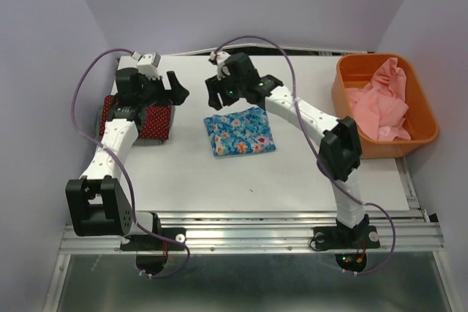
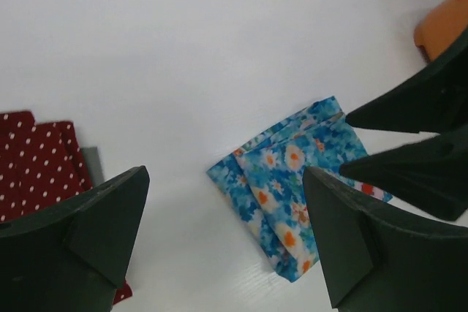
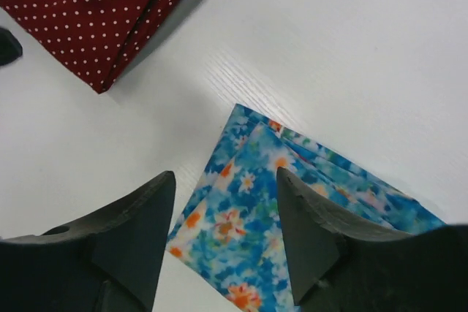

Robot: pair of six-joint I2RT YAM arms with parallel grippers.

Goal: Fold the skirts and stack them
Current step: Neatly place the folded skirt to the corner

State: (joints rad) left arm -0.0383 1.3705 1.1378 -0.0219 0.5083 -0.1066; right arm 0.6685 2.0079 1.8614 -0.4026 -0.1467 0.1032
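End effector, right [image 3: 225,177]: fingers parted at a middling width, nothing between them. We see it hanging over the far-left corner of the blue skirt [image 1: 240,131].
End effector, left [image 1: 164,89]: spread wide and empty, poised by the far-right corner of the red dotted skirt [image 1: 155,123].
Blue skirt, place: folded into a flat rectangle at mid-bench, just near of the right end effector. It lies to the right of the left one, with bare bench [image 1: 292,173] between.
Blue skirt, long axis: runs left to right, with the right end swung slightly toward the far side.
Red dotted skirt, place: folded at the left of the bench on top of the grey skirt [image 3: 172,20], of which only a sliver shows.
Nearer arm: the right, we judge, since it is all but over the blue cloth.
Coming move: we judge the blue skirt must travel left onto the red one. The grip would therefore come down onto its far-left corner or far edge.
Orange basket [image 1: 387,151]: at the far right with pink cloth [image 1: 380,104] inside, well apart from all this.
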